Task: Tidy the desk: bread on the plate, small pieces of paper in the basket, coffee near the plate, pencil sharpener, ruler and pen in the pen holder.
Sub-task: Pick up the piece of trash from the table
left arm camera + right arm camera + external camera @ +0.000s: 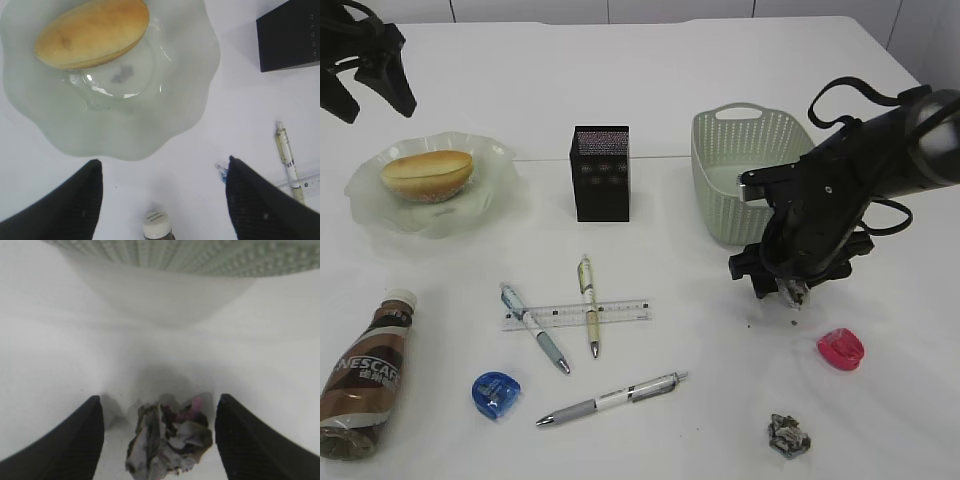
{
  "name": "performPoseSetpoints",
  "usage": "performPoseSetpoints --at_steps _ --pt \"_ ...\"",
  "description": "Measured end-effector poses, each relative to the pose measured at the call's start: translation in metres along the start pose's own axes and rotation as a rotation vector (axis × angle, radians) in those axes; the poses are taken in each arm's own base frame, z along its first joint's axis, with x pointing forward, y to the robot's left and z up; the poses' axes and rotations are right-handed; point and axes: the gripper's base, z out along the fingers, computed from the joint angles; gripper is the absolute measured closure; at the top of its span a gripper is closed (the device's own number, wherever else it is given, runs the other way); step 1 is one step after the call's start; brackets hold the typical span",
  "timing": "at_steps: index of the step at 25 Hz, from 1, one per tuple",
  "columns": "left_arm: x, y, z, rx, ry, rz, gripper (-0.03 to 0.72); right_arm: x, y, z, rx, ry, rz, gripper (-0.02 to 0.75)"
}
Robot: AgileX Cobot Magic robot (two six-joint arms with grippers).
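Right arm (860,170) bent down, jaws straddling paper ball (170,442).

The coffee bottle (365,375) label reads "NESCAFÉ".

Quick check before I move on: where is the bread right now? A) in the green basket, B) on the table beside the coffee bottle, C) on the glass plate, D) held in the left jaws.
C: the bread lies on the glass plate at the left of the table, and the left wrist view shows it there with the left gripper empty above.
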Motion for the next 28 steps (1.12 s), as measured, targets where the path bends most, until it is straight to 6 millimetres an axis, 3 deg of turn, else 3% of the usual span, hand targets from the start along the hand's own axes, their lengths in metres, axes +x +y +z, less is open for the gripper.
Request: performPoseSetpoints --at_steps 6,16,25,28 --pt "0.0000 0.0000 0.0000 0.000 0.000 0.000 0.129 0.0000 0.0000 0.0000 0.000 0.000 0.000 0.251" --pt "0.0000 0.0000 0.0000 0.000 0.000 0.000 0.129 0.0013 -0.0001 0.0008 0.003 0.013 0.003 0.597" --pt "0.0000 0.0000 0.0000 0.000 0.000 0.000 0.129 0.0022 -0.0005 0.0008 0.007 0.023 0.004 0.640" --pt "0.0000 0.0000 0.0000 0.000 0.000 0.000 0.129 0.0021 -0.0008 0.0002 0.010 0.031 0.007 0.691"
